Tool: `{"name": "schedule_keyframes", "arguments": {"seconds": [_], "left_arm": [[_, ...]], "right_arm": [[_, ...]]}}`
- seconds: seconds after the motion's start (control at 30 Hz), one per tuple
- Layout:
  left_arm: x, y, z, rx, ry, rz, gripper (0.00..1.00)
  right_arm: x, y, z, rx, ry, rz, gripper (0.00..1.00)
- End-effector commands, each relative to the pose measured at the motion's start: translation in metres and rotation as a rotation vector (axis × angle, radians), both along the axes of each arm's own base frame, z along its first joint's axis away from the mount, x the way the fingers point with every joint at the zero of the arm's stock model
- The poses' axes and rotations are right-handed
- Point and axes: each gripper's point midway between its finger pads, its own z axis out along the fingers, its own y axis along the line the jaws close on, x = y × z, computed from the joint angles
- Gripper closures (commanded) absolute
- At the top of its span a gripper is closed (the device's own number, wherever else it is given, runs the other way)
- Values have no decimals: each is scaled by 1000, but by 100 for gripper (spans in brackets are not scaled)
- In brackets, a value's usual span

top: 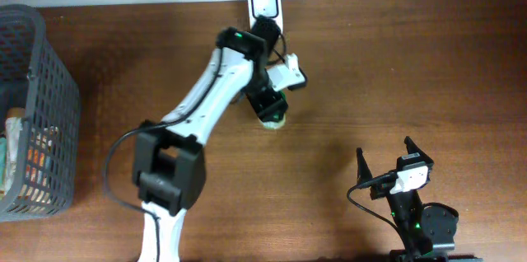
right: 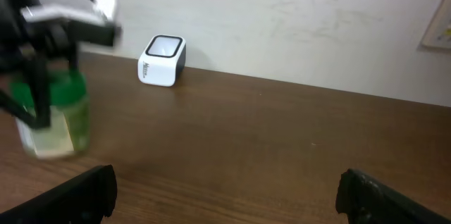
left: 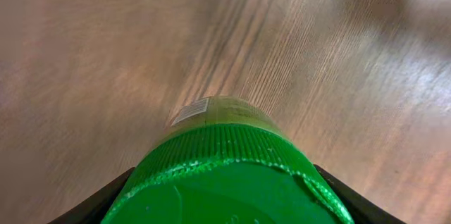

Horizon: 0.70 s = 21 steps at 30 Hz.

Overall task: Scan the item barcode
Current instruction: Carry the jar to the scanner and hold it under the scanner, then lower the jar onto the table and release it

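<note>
The item is a clear jar (top: pixel 272 119) with a green ribbed lid (left: pixel 225 175). It is held above the wooden table just in front of the white barcode scanner (top: pixel 264 2) at the back wall. My left gripper (top: pixel 268 105) reaches down over it, and its black fingers (left: pixel 116 189) lie against both sides of the lid. A small white barcode label (left: pixel 191 111) shows on the jar's shoulder. In the right wrist view the jar (right: pixel 56 115) is blurred at the left and the scanner (right: pixel 162 60) sits behind it. My right gripper (top: pixel 384 148) rests open and empty at the front right.
A grey mesh basket (top: pixel 37 56) holding several packaged goods stands at the table's left edge. The left arm's cable trails over the front of the table. Bare brown wood lies between the jar and my right gripper (right: pixel 225 196).
</note>
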Motion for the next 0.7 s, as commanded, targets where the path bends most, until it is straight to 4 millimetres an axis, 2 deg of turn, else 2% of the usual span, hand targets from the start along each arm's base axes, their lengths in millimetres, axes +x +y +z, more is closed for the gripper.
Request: {"name": "schedule_keyframes", "arguments": {"seconds": [0.0,0.1,0.3,0.43,0.5,0.57,0.63,0.67], "left_arm": [[-4,-19,-22,-28,4,-126,29],[1,-31,-35,-47,-45,-233,28],[5,-53,-36,-88,-177,-489,24],[1,-54,-37,-87,-182,-542,18],[1,-54,-36,-89,-186,-545,1],[3,-56,-32,-92,-196,-537,1],[11,-61,-14,-107,-221,-469,1],[17,-64,3,-122,-245,-416,1]], "right_arm": [[0,0,-3,7,4,-1,2],[0,0,-3,7,4,-1,2],[0,0,-3,7,4,-1,2],[0,0,-3,7,4,-1,2],[0,0,-3,7,4,-1,2],[0,0,-3,7,4,-1,2],[0,0,-3,7,4,-1,2],[0,0,-3,7,4,-1,2]]}}
